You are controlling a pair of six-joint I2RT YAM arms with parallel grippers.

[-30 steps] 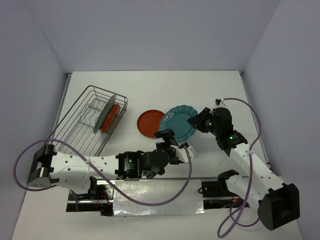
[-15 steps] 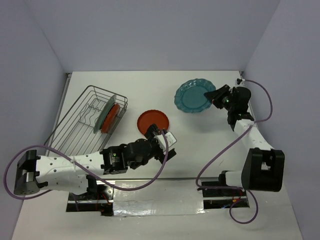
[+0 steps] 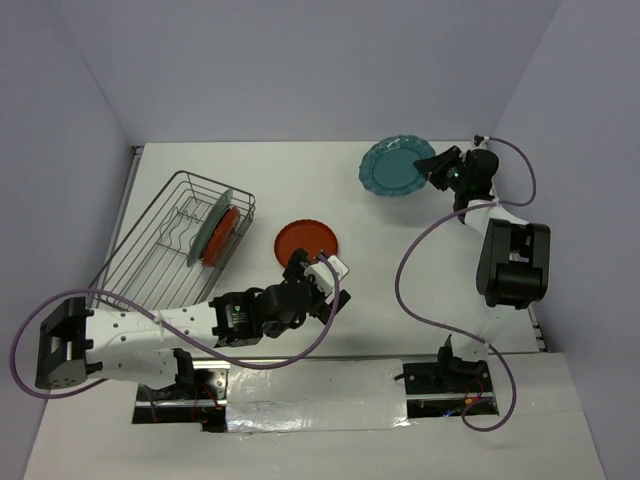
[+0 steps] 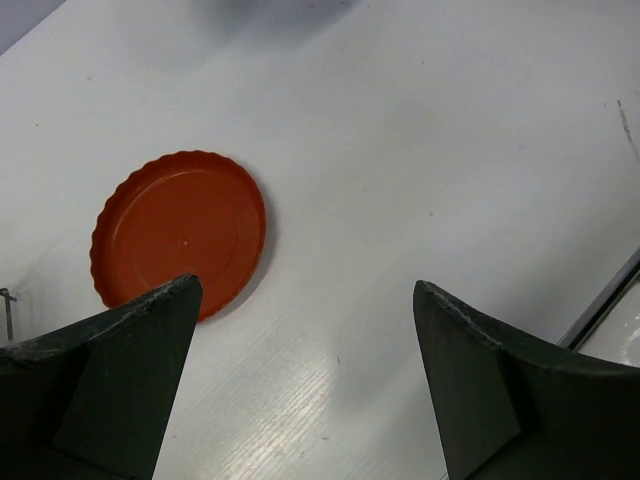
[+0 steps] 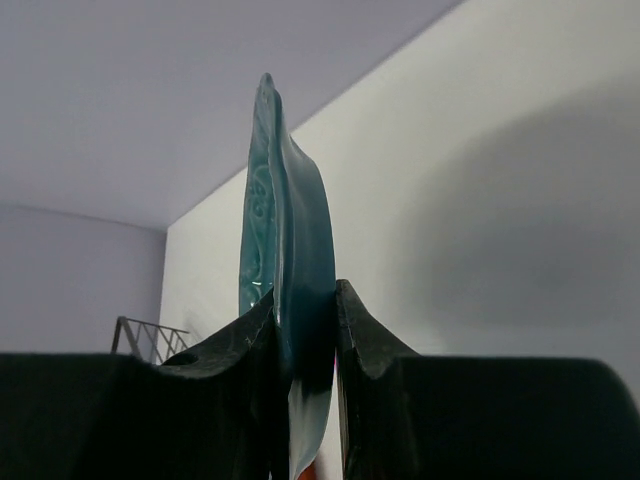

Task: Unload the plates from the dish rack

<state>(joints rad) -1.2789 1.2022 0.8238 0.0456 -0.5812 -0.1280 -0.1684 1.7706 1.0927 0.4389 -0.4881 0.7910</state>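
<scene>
The right hand, clenched on the scalloped teal plate, has carried it farther from the dish rack; left hand gapes empty; two plates remain racked

In the right wrist view the right jaws swallow the teal plate's lower rim, and we see only a corner of the rack. From above, the racked red plate covers much of the grey plate. The left jaws hide part of the loose red plate's rim.
</scene>
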